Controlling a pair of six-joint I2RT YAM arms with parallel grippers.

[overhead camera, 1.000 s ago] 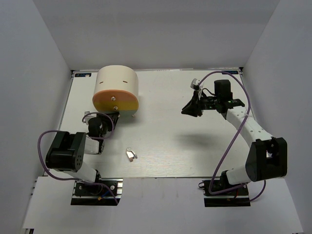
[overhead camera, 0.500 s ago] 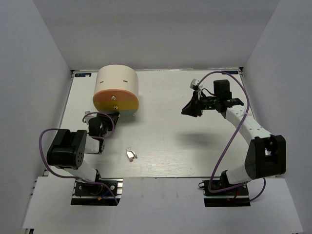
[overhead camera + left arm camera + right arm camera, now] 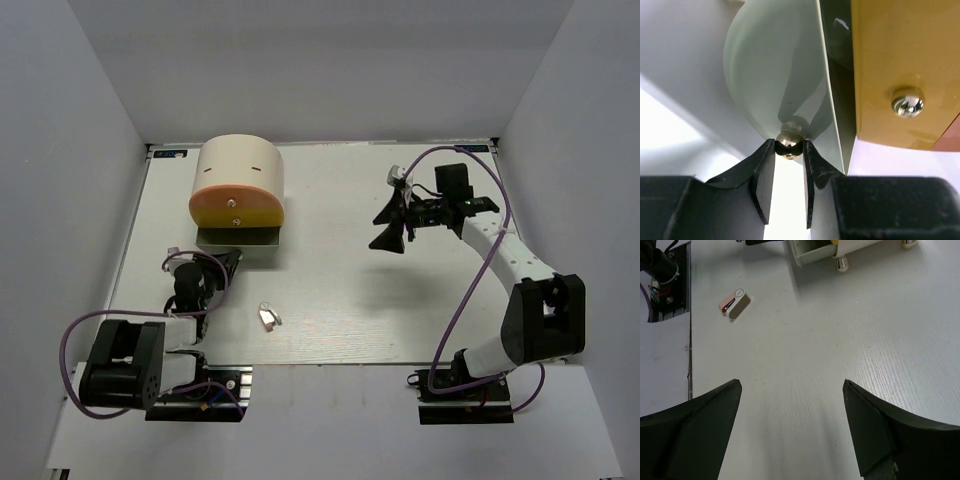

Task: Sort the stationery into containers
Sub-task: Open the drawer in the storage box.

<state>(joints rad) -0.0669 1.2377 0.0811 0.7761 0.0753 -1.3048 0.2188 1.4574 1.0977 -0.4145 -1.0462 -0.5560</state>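
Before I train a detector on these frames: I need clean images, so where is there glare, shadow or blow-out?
Top external: even light, soft shadow of the right arm on the table. Left wrist: glare on the green drawer's knob pinched by the left gripper and on the yellow drawer's knob; lower left blown out white. Right wrist: sharp, clip clear, right gripper dark.

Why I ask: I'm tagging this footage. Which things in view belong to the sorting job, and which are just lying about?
Job: cabinet; pale green drawer, pulled out; left gripper, shut on the drawer's knob; pinkish clip on the table; right gripper, open, holding nothing.
Lying about: table; purple cables; base plates.
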